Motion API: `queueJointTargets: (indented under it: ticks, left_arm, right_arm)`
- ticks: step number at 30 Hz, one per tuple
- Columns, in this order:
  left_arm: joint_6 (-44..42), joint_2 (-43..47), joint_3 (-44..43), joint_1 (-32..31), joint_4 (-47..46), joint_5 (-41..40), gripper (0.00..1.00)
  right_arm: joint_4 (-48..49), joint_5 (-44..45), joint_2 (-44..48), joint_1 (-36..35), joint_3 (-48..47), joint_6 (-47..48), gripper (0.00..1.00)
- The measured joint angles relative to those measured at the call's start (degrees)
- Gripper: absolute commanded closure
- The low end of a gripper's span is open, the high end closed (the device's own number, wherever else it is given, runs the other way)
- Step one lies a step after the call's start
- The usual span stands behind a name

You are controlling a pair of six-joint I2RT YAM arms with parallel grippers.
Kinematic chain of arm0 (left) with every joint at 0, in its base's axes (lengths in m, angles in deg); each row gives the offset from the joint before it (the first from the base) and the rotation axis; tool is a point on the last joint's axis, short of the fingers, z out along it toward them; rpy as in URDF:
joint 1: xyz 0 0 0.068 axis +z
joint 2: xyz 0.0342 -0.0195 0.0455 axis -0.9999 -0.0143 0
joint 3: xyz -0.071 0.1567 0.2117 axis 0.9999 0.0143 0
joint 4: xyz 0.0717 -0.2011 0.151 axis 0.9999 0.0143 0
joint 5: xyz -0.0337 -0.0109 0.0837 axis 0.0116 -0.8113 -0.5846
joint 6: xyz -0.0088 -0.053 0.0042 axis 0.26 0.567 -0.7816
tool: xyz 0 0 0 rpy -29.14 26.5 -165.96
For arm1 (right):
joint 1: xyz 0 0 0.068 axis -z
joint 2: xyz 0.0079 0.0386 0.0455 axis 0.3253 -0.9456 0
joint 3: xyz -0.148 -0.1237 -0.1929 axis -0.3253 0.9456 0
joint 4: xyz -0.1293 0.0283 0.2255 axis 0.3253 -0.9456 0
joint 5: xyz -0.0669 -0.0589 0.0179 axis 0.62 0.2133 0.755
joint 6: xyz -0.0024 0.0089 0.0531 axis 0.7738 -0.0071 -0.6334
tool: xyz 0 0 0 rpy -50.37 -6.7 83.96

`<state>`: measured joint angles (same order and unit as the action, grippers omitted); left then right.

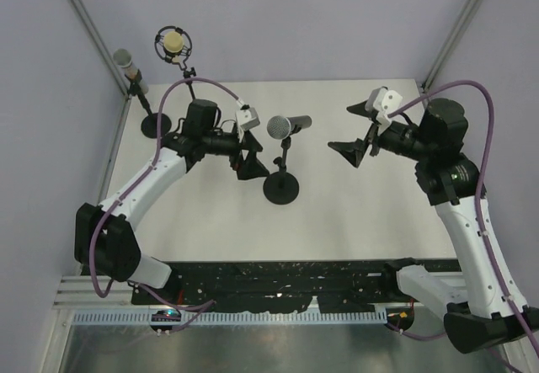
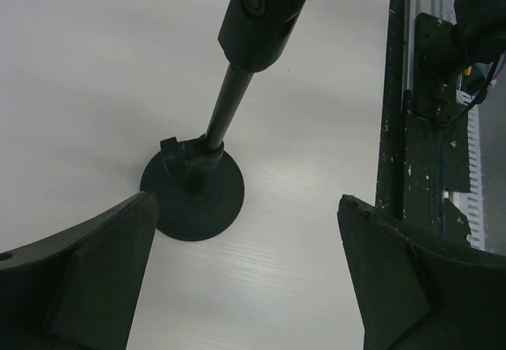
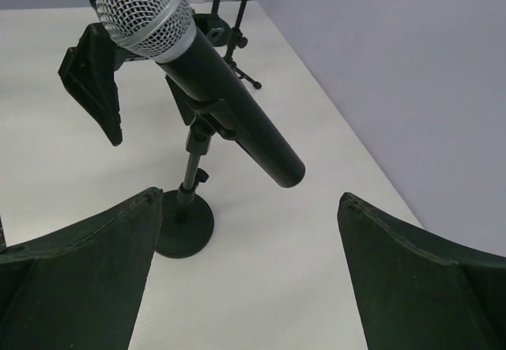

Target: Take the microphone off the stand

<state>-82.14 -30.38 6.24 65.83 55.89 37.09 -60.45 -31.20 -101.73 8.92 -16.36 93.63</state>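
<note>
**Table** (image 1: 337,221): white, flat top. It carries the stand on its round base.

**Right arm** (image 1: 472,230): white and black with a purple cable. It reaches in from the right of the stand.

**Left arm** (image 1: 143,188): the same make. It reaches in from the left of the stand.

**Stand** (image 1: 280,189): black, with a disc base, a thin upright pole and a clip at the top. This is the reference item for this entry.

**Two further microphones**: both are beyond the stand and well off to its left.
- The grey-headed one (image 1: 126,63) is on its own small stand.
- The yellow capsule (image 1: 173,45) sits in a round black ring mount.

**Left gripper** (image 1: 257,156): just left of the stand, level with the pole. The fingers are spread wide with nothing between them. The wrist view looks down past them at the base, and they are clear of the pole.

**Right gripper** (image 1: 341,126): to the right of the stand, apart from it. The fingers are spread wide and hold nothing, and they face the microphone's handle end.

**Microphone** (image 1: 289,125): black handle and silver mesh head. It is seated in the stand's clip and tilted, with the head raised toward the left gripper and the handle sloping down toward the right gripper. Neither gripper touches it.
</note>
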Motion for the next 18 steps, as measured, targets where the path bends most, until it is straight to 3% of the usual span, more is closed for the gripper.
queueJointTargets:
  ticks: [8, 18]
  left_arm:
    - [13.60, 3.74, 13.22, -0.11, -24.00, 2.49, 0.00]
    - [29.22, 1.79, 19.65, -0.72, -51.52, -1.75, 0.00]
  right_arm:
    - [-1.40, 0.74, -8.07, -10.60, -3.41, 6.88, 0.03]
    - [-5.16, -0.15, -17.68, -13.31, -12.46, 14.25, 0.00]
